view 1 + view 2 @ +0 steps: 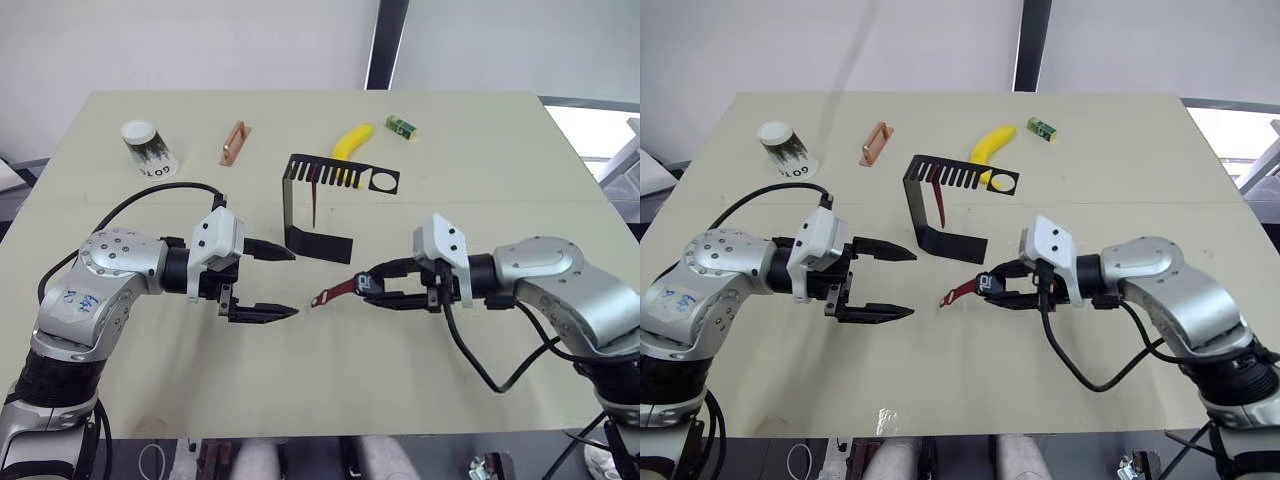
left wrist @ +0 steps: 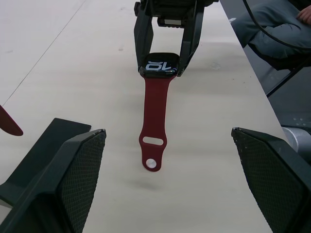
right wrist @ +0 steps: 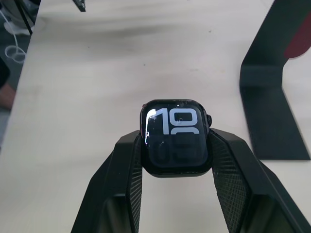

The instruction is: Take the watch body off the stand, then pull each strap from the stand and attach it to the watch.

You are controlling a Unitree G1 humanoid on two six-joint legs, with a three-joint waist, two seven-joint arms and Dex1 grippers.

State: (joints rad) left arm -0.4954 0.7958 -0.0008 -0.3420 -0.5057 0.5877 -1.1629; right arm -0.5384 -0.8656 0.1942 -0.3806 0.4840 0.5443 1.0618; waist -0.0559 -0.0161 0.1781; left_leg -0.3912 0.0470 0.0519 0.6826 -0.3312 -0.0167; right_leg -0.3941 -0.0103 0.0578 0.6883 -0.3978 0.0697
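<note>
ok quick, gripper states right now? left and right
Left gripper: open, holding nothing.
Right gripper: shut on the watch body, one maroon strap already attached.

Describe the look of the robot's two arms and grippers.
Both arms are silver-grey metal with rounded joint housings, white wrist blocks and looping black cables. The left gripper and right gripper each have two black tapered fingers with mesh-textured inner pads. The left arm carries blue handwriting.

White paper cup (image 1: 149, 148) standing at ten o'clock on the table (image 1: 500, 160), copper bar (image 1: 234, 142) at eleven, banana (image 1: 352, 140) at twelve, small green box (image 1: 401, 126) at one.
</note>
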